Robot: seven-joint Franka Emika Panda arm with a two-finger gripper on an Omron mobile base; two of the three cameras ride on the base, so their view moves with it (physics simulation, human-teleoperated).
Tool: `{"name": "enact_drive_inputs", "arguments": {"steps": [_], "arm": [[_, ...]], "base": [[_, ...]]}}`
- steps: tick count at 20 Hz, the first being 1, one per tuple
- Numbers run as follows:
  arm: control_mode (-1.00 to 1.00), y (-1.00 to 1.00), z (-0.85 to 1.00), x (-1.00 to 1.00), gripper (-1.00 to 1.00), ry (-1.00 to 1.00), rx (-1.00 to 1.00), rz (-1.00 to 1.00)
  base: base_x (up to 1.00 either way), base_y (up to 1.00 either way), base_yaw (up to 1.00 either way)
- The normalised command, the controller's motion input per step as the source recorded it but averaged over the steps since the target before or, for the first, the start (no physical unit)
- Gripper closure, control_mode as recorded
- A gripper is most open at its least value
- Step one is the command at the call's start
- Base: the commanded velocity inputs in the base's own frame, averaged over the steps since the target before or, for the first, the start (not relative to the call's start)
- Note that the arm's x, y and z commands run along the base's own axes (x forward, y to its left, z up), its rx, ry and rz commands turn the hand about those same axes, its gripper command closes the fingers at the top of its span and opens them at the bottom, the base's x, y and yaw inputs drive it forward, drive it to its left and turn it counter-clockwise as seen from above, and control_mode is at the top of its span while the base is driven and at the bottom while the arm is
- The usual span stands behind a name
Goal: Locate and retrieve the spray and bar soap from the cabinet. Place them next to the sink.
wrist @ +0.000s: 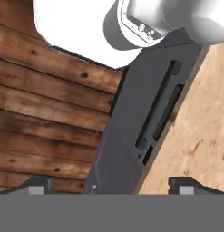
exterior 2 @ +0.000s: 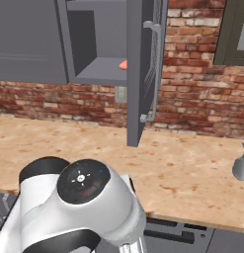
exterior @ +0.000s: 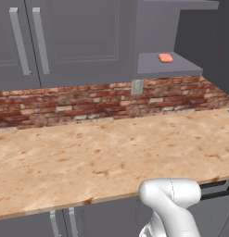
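Observation:
The bar soap [exterior: 165,58] is a small salmon-pink bar lying on the flat grey shelf of the cabinet [exterior: 181,69], up on the wall at the right. From the other side just a corner of the bar soap [exterior 2: 123,64] peeks past the swung-out door, on the cabinet [exterior 2: 101,74] shelf. The spray stands on the counter at the right edge, and the sink is out of view. My gripper [wrist: 114,186] is open, its two dark fingertips [wrist: 38,186] far apart with nothing between them. It hangs low in front of the counter, looking down at the wooden floor, far below the shelf.
A speckled tan counter [exterior: 111,157] runs below a brick backsplash [exterior: 88,102]. Closed grey doors with silver handles [exterior: 39,39] sit left of the niche. An open door [exterior 2: 142,74] juts out edge-on. The pale grey spray [exterior 2: 240,165] is cut by the right edge. Dark drawer fronts [wrist: 145,118] stand under the counter.

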Motion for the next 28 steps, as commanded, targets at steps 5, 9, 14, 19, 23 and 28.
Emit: {"name": "enact_drive_inputs", "arguments": {"steps": [5, 9, 14, 19, 23, 28], "arm": [[-1.0, 0.77, 0.11, -0.06, -1.0, 0.0, -0.09, 0.19], [-1.0, 0.84, 0.04, 0.01, -1.0, 0.04, -0.11, 0.23], [-1.0, 0.84, 0.0, 0.03, -1.0, 0.03, -0.06, 0.24], [-1.0, 0.76, 0.08, 0.08, -1.0, 0.02, -0.08, 0.26], [-1.0, 0.45, 0.13, 0.44, -1.0, 0.0, -0.01, 0.28], [-1.0, 0.32, 0.15, 0.51, -1.0, 0.0, 0.0, 0.3]], "base": [[0.0, 0.0, 0.0], [0.0, 0.0, 0.0], [0.0, 0.0, 0.0], [0.0, 0.0, 0.0], [0.0, 0.0, 0.0], [0.0, 0.0, 0.0]]}}
